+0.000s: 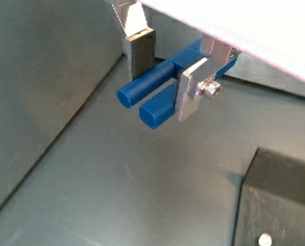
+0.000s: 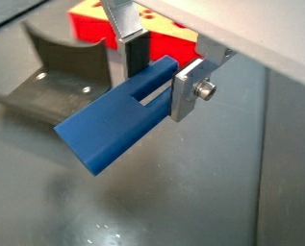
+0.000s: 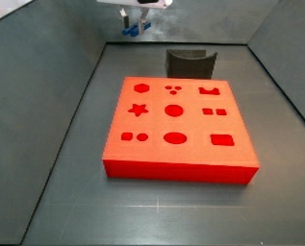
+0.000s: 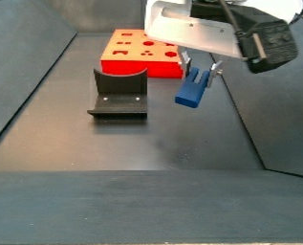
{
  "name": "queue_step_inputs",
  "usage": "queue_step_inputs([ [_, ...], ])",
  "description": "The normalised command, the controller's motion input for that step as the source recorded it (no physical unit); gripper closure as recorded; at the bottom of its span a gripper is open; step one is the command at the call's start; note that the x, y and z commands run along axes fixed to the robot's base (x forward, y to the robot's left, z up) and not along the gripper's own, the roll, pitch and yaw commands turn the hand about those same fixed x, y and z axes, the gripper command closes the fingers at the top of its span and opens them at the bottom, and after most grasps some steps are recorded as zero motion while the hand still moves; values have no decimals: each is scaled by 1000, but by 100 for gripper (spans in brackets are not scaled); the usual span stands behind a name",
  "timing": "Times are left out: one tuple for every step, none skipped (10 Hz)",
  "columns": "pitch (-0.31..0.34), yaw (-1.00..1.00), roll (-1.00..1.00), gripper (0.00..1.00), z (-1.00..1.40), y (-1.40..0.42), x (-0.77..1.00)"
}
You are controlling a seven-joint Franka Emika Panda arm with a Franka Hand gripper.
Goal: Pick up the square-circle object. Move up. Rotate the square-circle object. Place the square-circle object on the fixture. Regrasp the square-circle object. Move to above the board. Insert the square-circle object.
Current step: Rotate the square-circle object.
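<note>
- Dark grey floor with sloping grey walls fills every view; nothing lies loose on it.
- In a wrist view, the hand is clamped on the square-circle object, its silver fingers pressing the piece from both sides. The blue peg's two leg-like ends jut out past the fingers, clear of the floor beneath. A corner of the fixture shows as a dark plate with a pale screw.
- In a wrist view, the hand grips the square-circle object, which tilts out and away from the fingers. Beyond it stands the fixture with its curved upright wall, and behind that a corner of the board.
- In a side view, the board lies flat mid-floor, its cut-outs facing up. The fixture stands just beyond it at 12 o'clock, apart from its far edge. The hand hangs at 11 o'clock near the far wall; a blue speck shows there, too small to read.
- In a side view, the hand holds the square-circle object in the air, tilted, at 3 o'clock of the fixture and near the board.
</note>
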Motion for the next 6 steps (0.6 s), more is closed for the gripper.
queue_step_inputs([
  [-4,-1000,-2,100,-24,15,29],
  [-4,-1000,-2,100,-24,15,29],
  [-5,-1000,-2,100,-24,15,29],
  [-5,-1000,-2,100,-24,15,29],
  [-5,-1000,-2,100,-24,16,29],
  [-5,-1000,-3,100,-24,15,29],
])
